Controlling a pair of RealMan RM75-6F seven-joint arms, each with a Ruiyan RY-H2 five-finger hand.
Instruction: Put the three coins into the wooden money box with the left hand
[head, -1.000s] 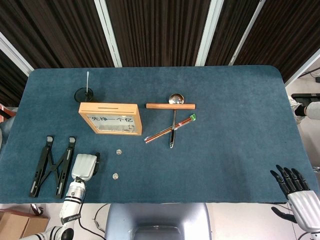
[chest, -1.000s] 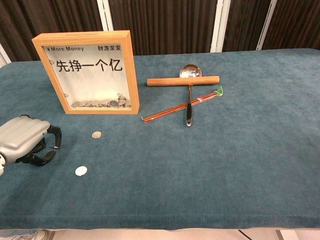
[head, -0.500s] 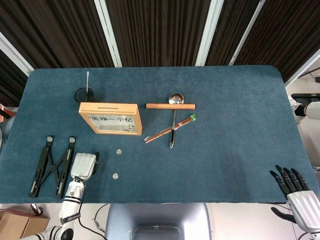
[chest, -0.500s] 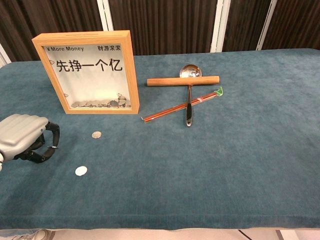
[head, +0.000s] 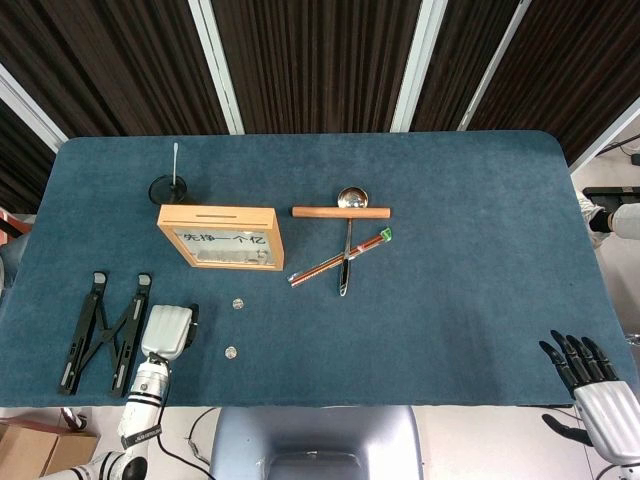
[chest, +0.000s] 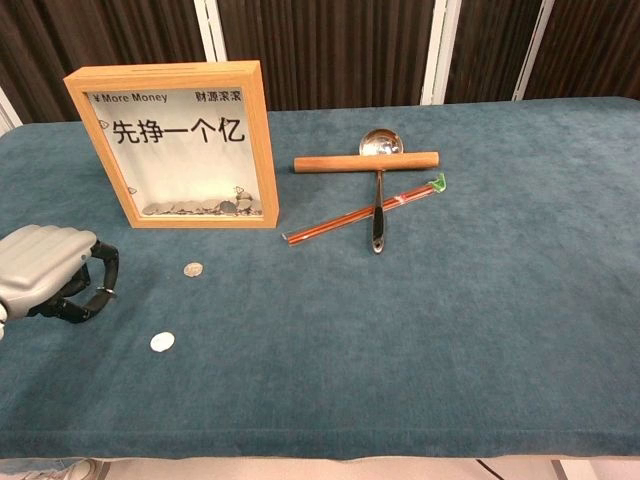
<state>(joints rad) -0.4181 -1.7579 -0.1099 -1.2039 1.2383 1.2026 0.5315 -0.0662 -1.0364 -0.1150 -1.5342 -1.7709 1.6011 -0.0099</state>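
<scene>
Lifting a pinched coin is the step in hand, by my reading: two coins lie on the blue cloth, a third is held. The left hand (chest: 45, 272) rests low at 9 o'clock from the near coin (chest: 162, 342), fingers curled in; their tips hold the third coin. The far coin (chest: 193, 269) sits at 6 o'clock just before the wooden money box (chest: 175, 143), upright, glass-fronted, its slot on top. Next: stay closed, rise, carry the coin to the slot. The right hand (head: 595, 385), fingers apart, idles off-table.
</scene>
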